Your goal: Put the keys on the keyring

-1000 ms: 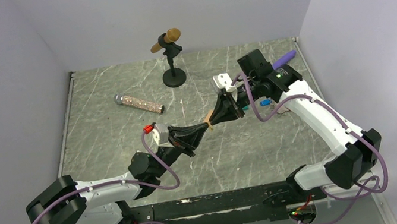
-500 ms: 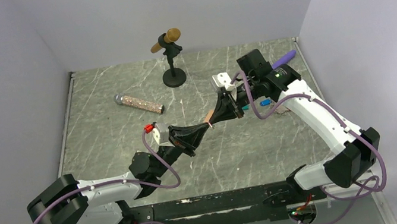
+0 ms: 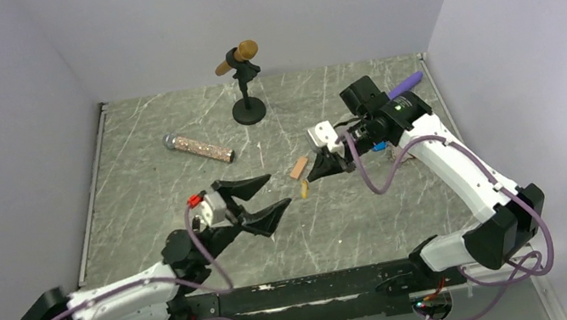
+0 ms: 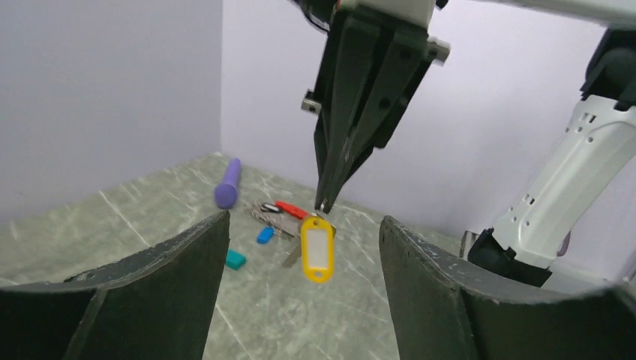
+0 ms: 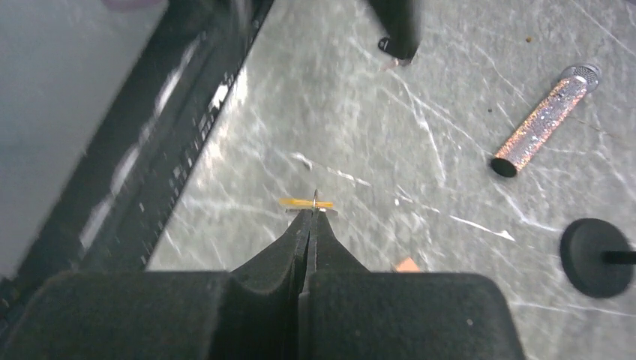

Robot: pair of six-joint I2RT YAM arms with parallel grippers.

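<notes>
R gripper [image 3: 311,179] is pinching fully together on the yellow key [image 4: 317,251], gripping it by the small metal loop at its top. The tag is hanging straight down in mid-air over the table [image 3: 147,190], approx. mid-table. L gripper [image 3: 280,190] is standing wide apart and holding nothing. Its fingers [image 4: 150,300] are framing the key in the L wrist view w/o touching it. From above, the key is hanging just beyond its tips. Keyring [image 4: 291,209], w/ red fob, is lying flat at the far right of the table, beyond the R gripper, touching a small heap of silvery metal; can't tell what's linked to what there. Blue key [image 4: 265,235] is lying just beside that heap, w/ a teal block [image 4: 235,259] near it and a purple stick [image 4: 228,182] further back by the wall. Salmon block [image 3: 298,167] is lying on the table just beside the R gripper's tips. Glitter stick [image 3: 199,147] is lying well apart at far left. Mic stand [image 3: 245,89] is standing upright at back centre.
</notes>
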